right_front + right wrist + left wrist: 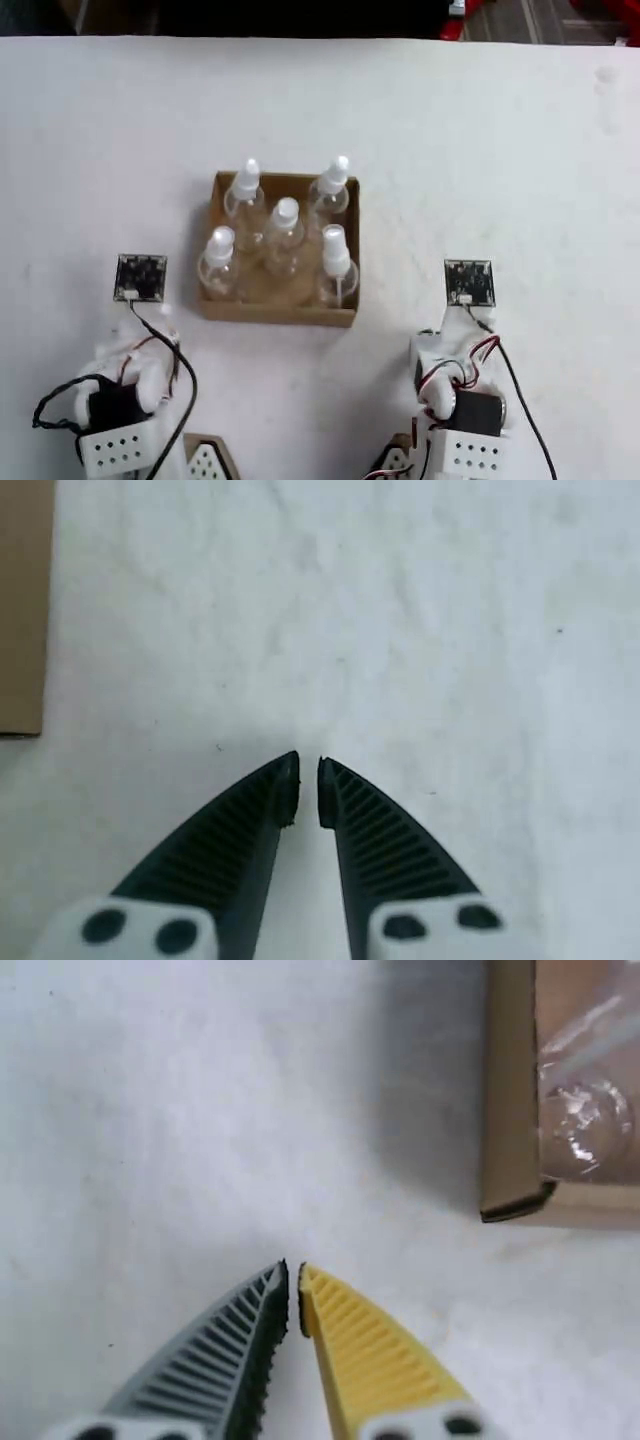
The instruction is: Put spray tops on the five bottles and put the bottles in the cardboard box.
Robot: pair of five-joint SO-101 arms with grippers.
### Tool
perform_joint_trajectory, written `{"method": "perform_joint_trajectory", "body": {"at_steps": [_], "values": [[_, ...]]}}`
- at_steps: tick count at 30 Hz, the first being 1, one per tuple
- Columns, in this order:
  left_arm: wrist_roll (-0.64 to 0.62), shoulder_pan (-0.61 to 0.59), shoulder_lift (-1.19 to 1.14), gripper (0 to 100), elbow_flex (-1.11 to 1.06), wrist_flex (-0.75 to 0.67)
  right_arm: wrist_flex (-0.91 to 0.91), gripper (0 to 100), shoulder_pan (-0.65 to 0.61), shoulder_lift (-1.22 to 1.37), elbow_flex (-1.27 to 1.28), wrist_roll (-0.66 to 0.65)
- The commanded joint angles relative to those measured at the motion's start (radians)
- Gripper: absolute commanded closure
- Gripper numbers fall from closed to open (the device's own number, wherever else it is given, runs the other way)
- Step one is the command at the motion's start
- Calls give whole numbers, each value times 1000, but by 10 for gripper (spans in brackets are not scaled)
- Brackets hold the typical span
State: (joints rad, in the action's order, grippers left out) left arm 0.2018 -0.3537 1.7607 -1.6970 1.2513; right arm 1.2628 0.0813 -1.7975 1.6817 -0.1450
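The cardboard box [280,312] sits mid-table and holds several clear bottles, each with a white spray top: two at the back [245,190] [333,185], one in the middle [285,230], two at the front [218,262] [337,262]. All stand upright. My left arm [125,400] rests near the front edge, left of the box. Its gripper [293,1285] is shut and empty over bare table, with the box corner [508,1090] and a bottle's base [585,1120] ahead. My right arm [460,400] rests front right. Its gripper [303,780] is shut on nothing, well clear of the box [25,600].
The white table [500,150] spreads wide around the box. Its far edge runs along the top of the high view, with dark floor and red items beyond. Cables hang off both arms near the front edge.
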Motion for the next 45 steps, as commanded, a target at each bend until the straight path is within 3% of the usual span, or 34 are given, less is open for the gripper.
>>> {"method": "perform_joint_trajectory", "body": {"at_steps": [1, 7, 13, 18, 26, 33, 37, 45], "values": [[11, -10, 8, 979, 5, 9, 8, 984, 5, -7, 9, -9], [11, -5, 8, 979, 5, 9, 8, 984, -4, -7, 9, -9], [6, -5, 8, 979, 5, 9, 8, 984, -91, -7, 9, -8], [-163, -5, 8, 978, 5, 11, 8, 984, -125, -7, 9, -8], [-152, -1, 8, 917, 5, 11, 8, 984, -124, -7, 9, -8], [-152, 188, 8, 917, 5, 9, 7, 984, -94, -7, 9, 20], [-152, 159, 8, 924, 5, 9, 7, 984, -24, -7, 6, 68], [-152, 148, 8, 976, 5, 9, 5, 984, -88, -7, 8, 68]]}}
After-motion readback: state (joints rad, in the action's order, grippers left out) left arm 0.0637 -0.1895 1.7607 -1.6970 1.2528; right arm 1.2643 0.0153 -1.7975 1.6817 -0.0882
